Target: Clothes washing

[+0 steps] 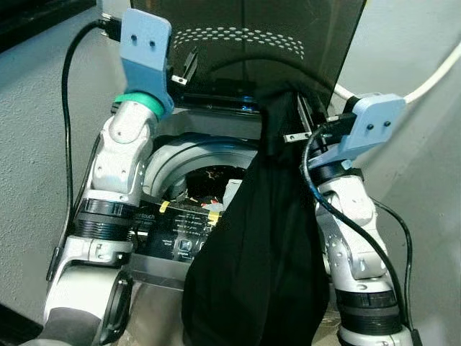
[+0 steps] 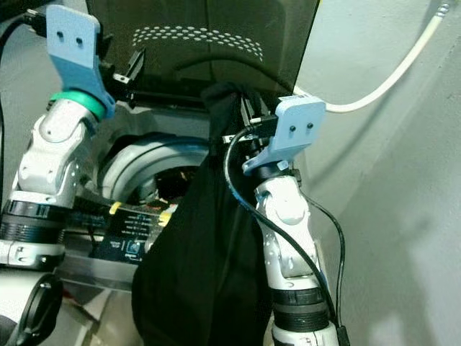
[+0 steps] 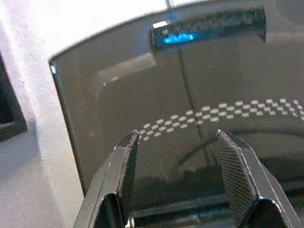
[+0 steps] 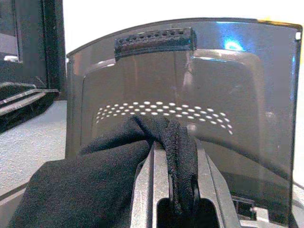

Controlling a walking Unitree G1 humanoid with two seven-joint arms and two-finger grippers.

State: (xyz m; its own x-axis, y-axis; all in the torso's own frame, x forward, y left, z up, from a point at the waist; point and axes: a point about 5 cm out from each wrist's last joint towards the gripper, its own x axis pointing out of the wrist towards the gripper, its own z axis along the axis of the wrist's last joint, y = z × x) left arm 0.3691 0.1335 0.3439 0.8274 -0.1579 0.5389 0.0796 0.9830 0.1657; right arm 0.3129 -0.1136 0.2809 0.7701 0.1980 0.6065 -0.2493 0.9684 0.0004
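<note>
Grey walls flank an open top-loading washer (image 1: 194, 155). Right end effector (image 1: 306, 122), clenched on a black garment (image 1: 263, 252), holds it over the front rim; carry it above the drum before releasing. Left end effector (image 3: 178, 178) is released, empty.

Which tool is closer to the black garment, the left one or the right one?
The right. The right tool is shut on the black garment, holding it above the washing machine. The left tool is open, raised apart before the lid.
</note>
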